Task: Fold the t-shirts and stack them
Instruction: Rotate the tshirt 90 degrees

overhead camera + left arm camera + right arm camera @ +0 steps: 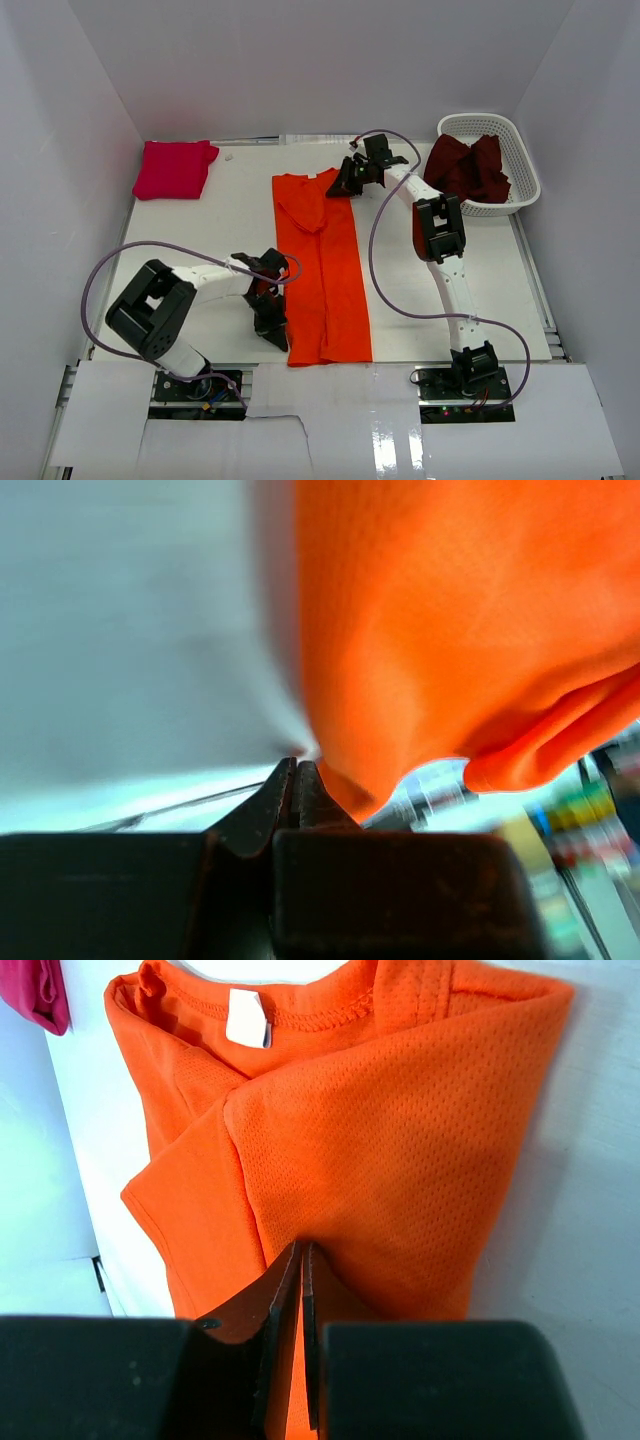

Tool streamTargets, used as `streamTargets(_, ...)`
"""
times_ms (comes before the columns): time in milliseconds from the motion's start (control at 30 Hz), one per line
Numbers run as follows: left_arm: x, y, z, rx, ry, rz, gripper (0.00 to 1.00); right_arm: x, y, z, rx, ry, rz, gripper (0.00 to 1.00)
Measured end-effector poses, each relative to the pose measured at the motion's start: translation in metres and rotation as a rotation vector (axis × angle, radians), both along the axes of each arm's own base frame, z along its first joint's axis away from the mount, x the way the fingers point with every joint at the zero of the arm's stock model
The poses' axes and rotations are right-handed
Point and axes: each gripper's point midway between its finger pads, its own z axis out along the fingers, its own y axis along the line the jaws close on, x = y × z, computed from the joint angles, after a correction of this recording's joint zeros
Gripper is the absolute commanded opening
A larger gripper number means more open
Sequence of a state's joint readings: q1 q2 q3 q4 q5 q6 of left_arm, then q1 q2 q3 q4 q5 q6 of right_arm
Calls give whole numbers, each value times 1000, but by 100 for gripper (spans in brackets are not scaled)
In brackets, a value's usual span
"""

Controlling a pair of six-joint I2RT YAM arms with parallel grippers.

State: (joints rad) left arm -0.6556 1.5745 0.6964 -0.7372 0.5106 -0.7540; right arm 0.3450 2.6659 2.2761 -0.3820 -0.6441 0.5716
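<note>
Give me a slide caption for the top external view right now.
Left gripper and right gripper each pinch the lengthwise-folded orange t-shirt; magenta t-shirt folded far left, maroon t-shirt in the basket.

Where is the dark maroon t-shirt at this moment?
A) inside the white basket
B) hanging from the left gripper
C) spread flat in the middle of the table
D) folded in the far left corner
A: the dark maroon t-shirt lies bunched inside the white lattice basket at the far right.
</note>
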Motion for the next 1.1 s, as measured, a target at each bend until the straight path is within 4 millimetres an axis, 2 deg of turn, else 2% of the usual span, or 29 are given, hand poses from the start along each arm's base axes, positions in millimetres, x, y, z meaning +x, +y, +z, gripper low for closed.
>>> streamTargets(100,20,5,12,74,-95,10,7,0,1,2,9,-1,2,11)
streamTargets(233,53,1,45,99,-235,27,8,3,2,6,30,0,-5,11)
streamTargets(367,71,4,78,118,-348,55,8,4,7,15,79,-18,2,10)
streamTargets(500,96,9,100,117,-438,95,8,-12,5,29,105,-1,11,10)
streamTargets(600,133,13,109,121,-508,141,8,-30,1,61,119,-30,29,14)
streamTargets(667,166,14,116,116,-570,164,8,-40,-4,84,116,-74,44,14)
streamTargets(700,183,13,119,108,-610,175,8,-49,-7,105,115,-110,52,13)
streamTargets(767,217,11,128,84,-697,186,8,-65,-15,134,91,-182,53,14)
streamTargets(867,256,0,138,28,-827,172,9,-97,-30,160,29,-273,40,13)
streamTargets(967,279,-12,133,-6,-881,148,8,-140,-37,149,-34,-269,57,12)
streamTargets(1000,284,-16,128,-12,-883,141,8,-152,-38,138,-56,-256,69,12)
streamTargets(1100,292,-26,105,-30,-852,117,8,-190,-40,88,-130,-155,113,11)
